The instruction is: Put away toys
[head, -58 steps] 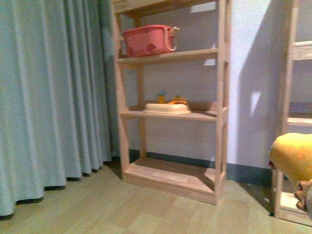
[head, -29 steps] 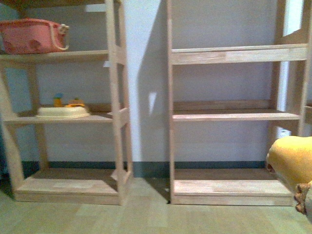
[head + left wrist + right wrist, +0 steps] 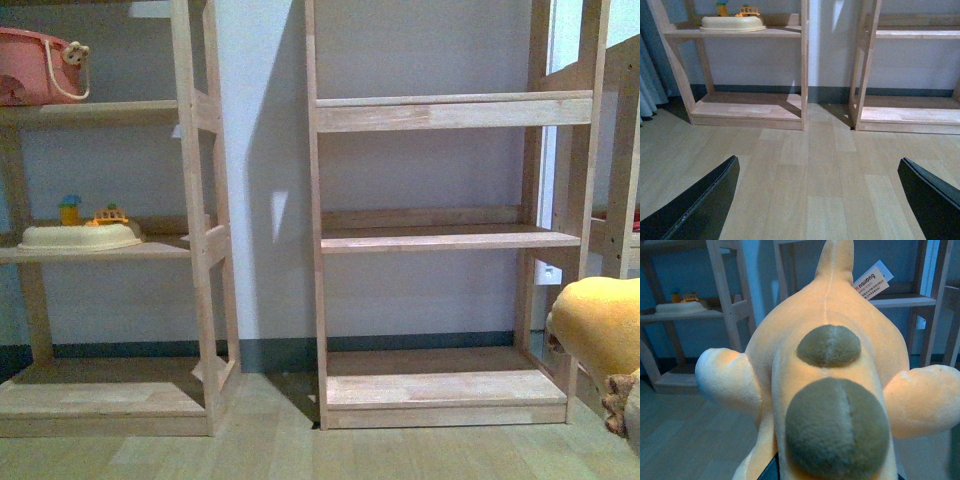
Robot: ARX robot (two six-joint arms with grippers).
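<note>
- The left gripper (image 3: 817, 161) hangs low over the floor (image 3: 820, 200), its fingers (image 3: 700, 200) spread wide and empty. Little can go wrong there.
- The middle shelf unit (image 3: 440, 238) stands bare. Its right upright (image 3: 535, 200) is near the toy and could snag it on the way in.
- The plush animal (image 3: 600, 320) is off the floor at 4 o'clock. The right fingers are hidden under it and, I judge, clamped on it. A soft, bulky body may sag or slip free.
- Since earlier, the view has swung right: the pink basket (image 3: 30, 65) and cream tray (image 3: 80, 237) slide toward 9 o'clock, while the plush animal stays put.
</note>
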